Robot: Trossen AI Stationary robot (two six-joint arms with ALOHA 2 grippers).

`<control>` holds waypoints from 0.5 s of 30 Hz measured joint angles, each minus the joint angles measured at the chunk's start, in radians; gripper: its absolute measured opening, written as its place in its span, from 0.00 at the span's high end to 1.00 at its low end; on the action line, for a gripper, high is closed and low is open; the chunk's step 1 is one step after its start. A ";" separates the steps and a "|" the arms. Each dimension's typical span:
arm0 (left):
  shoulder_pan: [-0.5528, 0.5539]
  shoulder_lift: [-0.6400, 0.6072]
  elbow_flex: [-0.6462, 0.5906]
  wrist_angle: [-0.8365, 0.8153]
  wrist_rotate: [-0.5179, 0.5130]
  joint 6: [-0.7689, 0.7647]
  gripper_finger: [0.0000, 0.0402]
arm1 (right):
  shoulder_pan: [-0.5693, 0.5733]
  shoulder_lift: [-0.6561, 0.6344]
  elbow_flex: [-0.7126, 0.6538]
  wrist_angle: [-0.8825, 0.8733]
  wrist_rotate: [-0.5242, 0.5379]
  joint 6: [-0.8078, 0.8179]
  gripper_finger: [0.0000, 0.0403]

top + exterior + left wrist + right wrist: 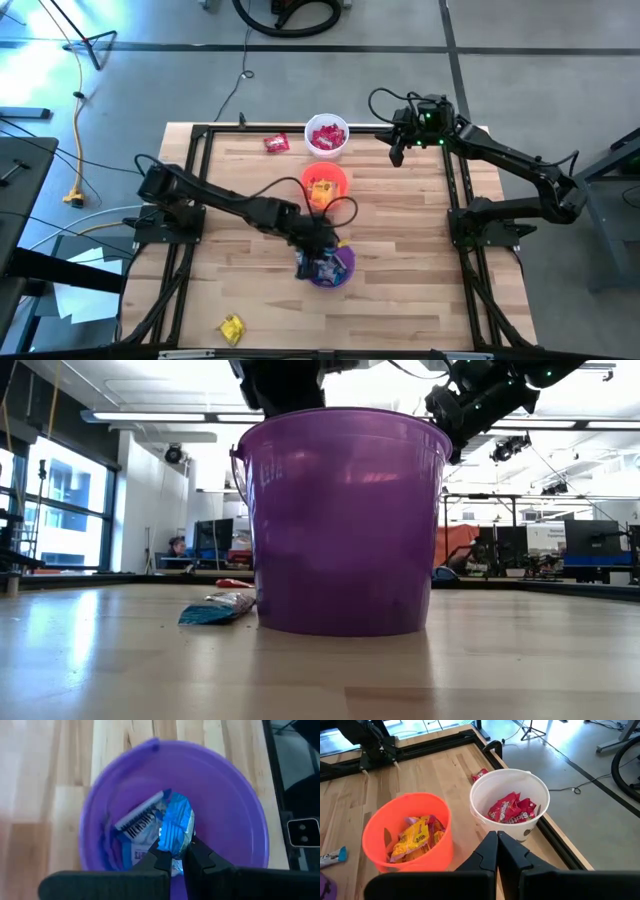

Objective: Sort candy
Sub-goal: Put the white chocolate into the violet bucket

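My left gripper (174, 851) hangs over the open top of the purple cup (220, 820), shut on a shiny blue-white candy (177, 822). Another blue-white candy (137, 822) lies inside the cup. In the high view the left gripper (322, 248) is above that cup (338, 270). A further blue candy (215, 610) lies flat on the table against the cup's left side. My right gripper (497, 842) is shut on nothing and hangs at the table's far right, near the white cup (510, 790). My left gripper pinches the blue-white candy by its near end (175, 845) between its two fingertips, coming from above and slanting down. The candy sticks out past the fingertips, lifted clear, above the inside of the purple cup.
The white cup (327, 135) holds red candies. The orange cup (324, 185) holds yellow ones. A red candy (276, 144) lies left of the white cup and a yellow one (232, 328) near the front left. A black frame (200, 160) rims the table.
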 joint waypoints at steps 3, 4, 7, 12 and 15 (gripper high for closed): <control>0.001 0.026 0.000 0.004 -0.006 -0.044 0.99 | 0.000 0.000 0.000 0.000 0.000 -0.002 1.00; 0.001 0.032 0.000 -0.001 -0.007 -0.052 0.99 | 0.000 0.000 0.000 0.000 0.000 -0.002 1.00; 0.002 0.043 0.000 -0.008 -0.014 -0.078 0.99 | 0.000 0.000 0.000 0.000 0.000 0.000 1.00; 0.006 0.054 0.000 -0.036 -0.053 -0.098 0.99 | 0.000 0.000 0.000 0.000 0.000 0.000 1.00; 0.015 0.062 0.002 -0.035 -0.057 -0.098 0.99 | 0.000 0.000 0.000 0.000 0.001 0.000 1.00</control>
